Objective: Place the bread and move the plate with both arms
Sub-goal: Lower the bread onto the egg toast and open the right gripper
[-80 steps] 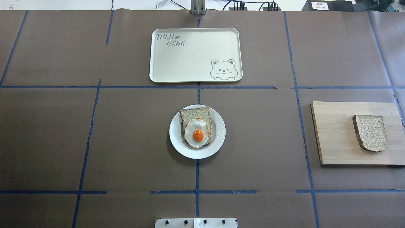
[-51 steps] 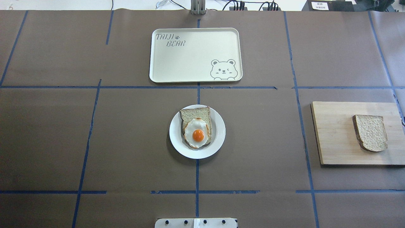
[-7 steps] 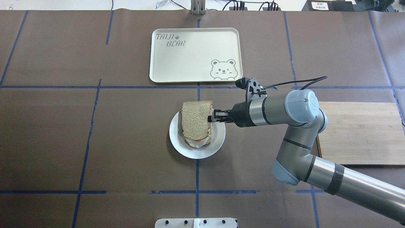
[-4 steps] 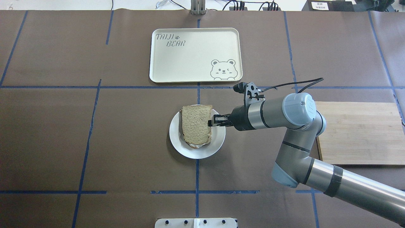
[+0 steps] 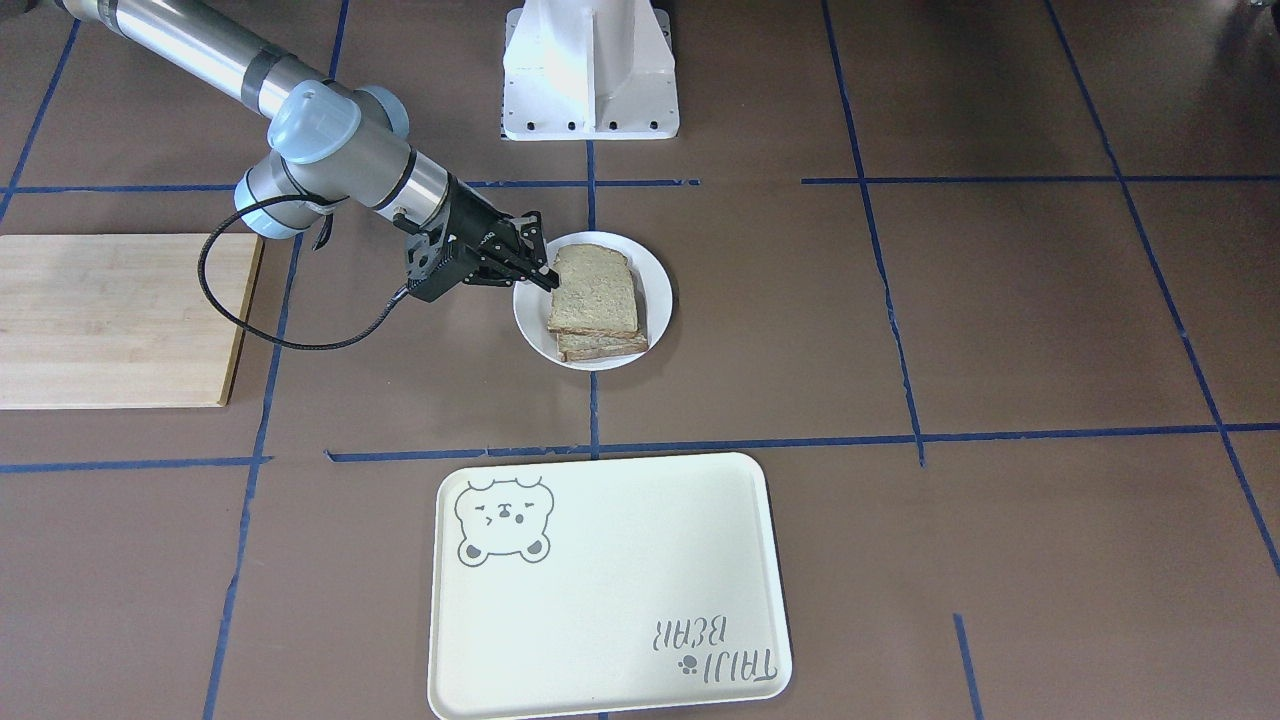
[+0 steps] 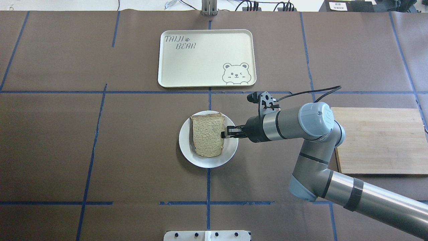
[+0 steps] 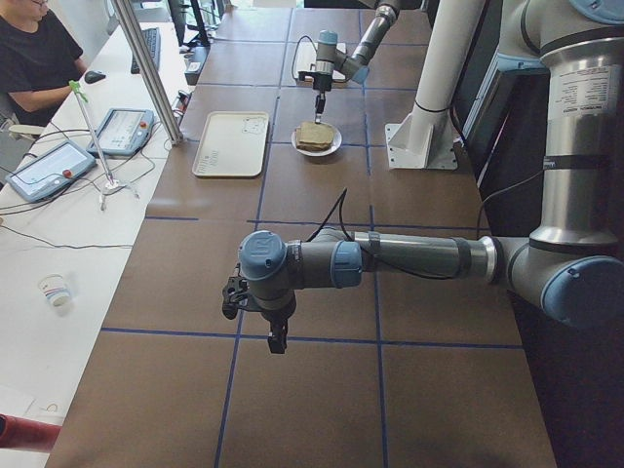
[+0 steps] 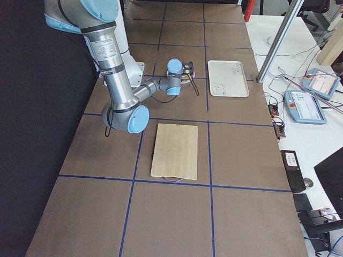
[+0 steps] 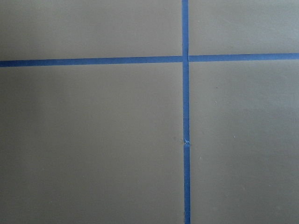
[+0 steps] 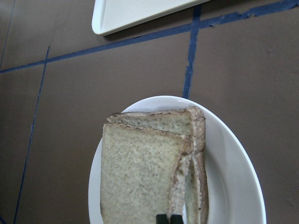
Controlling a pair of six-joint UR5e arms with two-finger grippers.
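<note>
**Front-facing:** bread, speckled beige with a brown crust, flat on a second slice on the round white plate. Right gripper, black, narrow, pinching the bread's crust edge. Rectangular pale wooden board.
**Overhead:** cream tray with rounded corners and a bear drawing, lettered "TAIJI BEAR".
**Exterior left:** left gripper pointing down over the brown table, well apart from the plate; opening cannot be told.
**Left wrist:** crossed blue tape.
**Right wrist:** two black fingertips close together at the crust.
</note>
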